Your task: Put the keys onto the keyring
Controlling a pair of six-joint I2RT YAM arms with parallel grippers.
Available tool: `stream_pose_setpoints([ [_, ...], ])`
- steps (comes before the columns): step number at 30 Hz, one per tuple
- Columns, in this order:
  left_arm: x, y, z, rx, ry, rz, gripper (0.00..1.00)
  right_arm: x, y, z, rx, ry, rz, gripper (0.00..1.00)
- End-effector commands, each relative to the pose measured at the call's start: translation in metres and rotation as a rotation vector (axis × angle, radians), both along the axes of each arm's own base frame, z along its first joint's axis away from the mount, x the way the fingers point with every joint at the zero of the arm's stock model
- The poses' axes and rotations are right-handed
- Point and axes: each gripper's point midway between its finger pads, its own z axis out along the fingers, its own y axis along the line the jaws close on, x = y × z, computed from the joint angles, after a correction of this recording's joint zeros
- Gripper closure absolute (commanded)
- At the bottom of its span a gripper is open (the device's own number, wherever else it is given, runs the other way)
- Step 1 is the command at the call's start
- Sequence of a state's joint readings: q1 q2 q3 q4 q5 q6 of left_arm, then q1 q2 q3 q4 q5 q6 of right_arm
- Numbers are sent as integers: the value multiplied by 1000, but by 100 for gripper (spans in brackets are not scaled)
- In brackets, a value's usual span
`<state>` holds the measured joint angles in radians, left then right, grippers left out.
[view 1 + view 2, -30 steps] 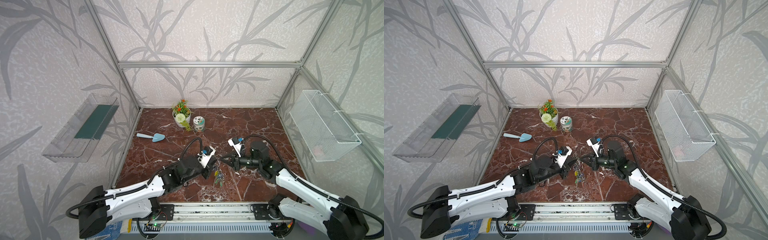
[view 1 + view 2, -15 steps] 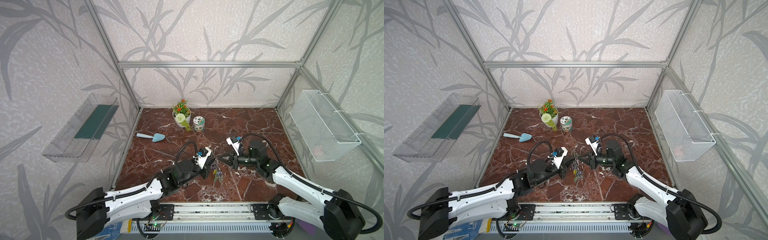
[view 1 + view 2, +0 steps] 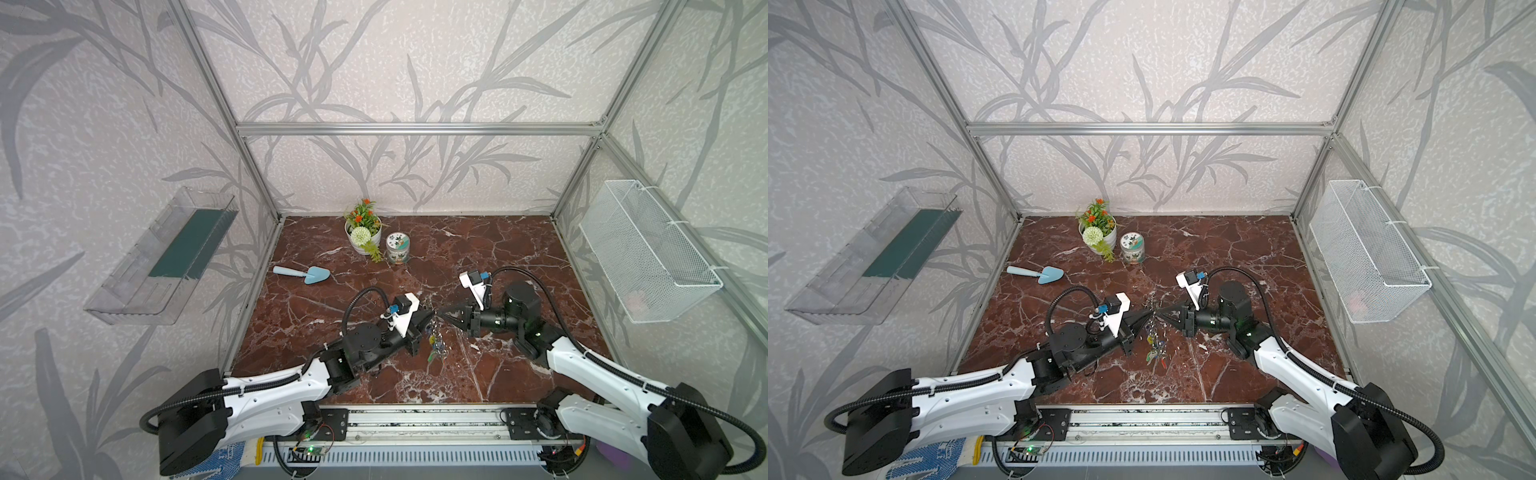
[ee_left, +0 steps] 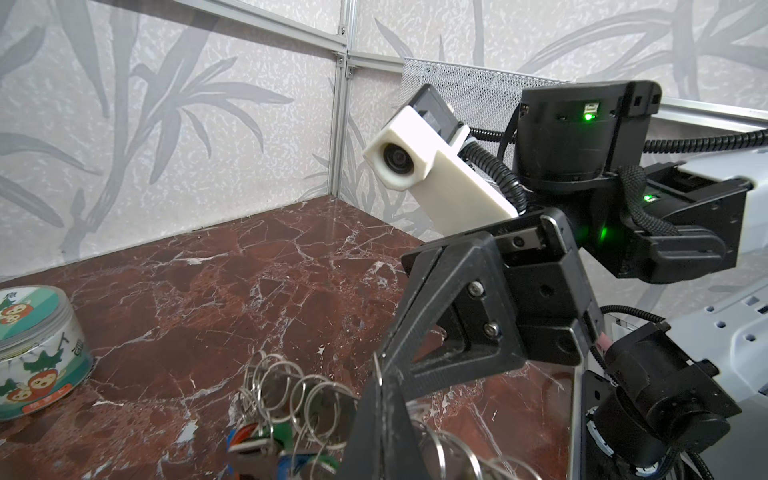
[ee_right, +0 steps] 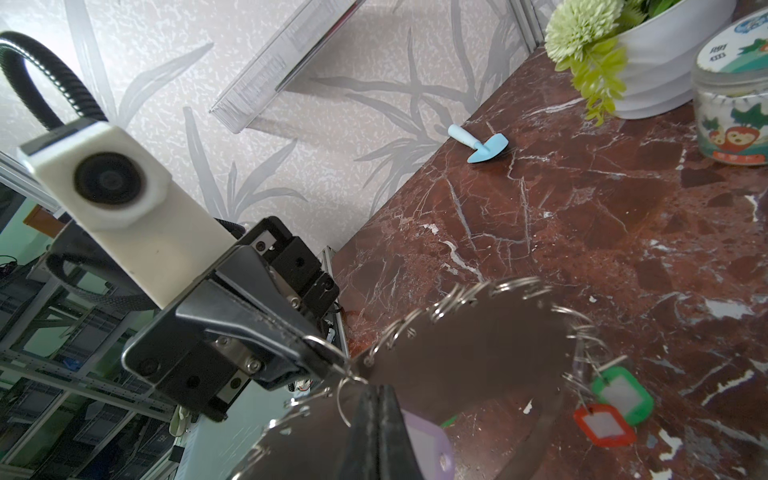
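I have both arms meeting nose to nose over the middle of the red-brown marble desk [image 3: 498, 249], a little toward its front edge. Between them the large flat grey metal oval keyring [image 5: 478, 345] is lifted clear of the surface, its small wire rings and coloured plastic tags dangling below. The left end effector [image 5: 328, 357] is pinched together on the plate's rim among those rings. The right end effector [image 5: 377, 399] is also clamped tight, on what I take to be the little split ring of the keys [image 5: 428, 446]. Their oblong pale lilac plastic tag hangs just beside its tips, though I cannot make out the grip itself. I judge this the threading step, not yet done. Next I need the left side to brace the plate while the right works the split ring's open end onto the rim. That calls for a fine, slow twist, since a slip could drop everything.
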<state>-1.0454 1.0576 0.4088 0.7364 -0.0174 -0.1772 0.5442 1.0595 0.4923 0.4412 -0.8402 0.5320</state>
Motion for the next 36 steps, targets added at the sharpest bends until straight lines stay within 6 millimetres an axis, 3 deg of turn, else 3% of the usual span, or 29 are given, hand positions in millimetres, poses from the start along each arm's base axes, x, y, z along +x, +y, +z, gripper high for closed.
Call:
stream_pose_setpoints([
  [1, -11, -4, 83, -227, -152, -59, 100, -10, -1, 1, 12, 8, 35, 100],
  [6, -11, -17, 93, -219, -167, -110, 100, -10, -5, 9, 21, -21, 9, 100],
  [15, 5, -22, 105, -262, -117, -179, 100, -1, -24, 13, 32, -32, -80, 100],
  [26, 11, -16, 118, -334, -81, -244, 100, 8, -43, 24, 34, -50, -169, 84],
  [36, 10, -17, 123, -334, -63, -278, 100, 27, -81, 66, 111, -104, -337, 69],
])
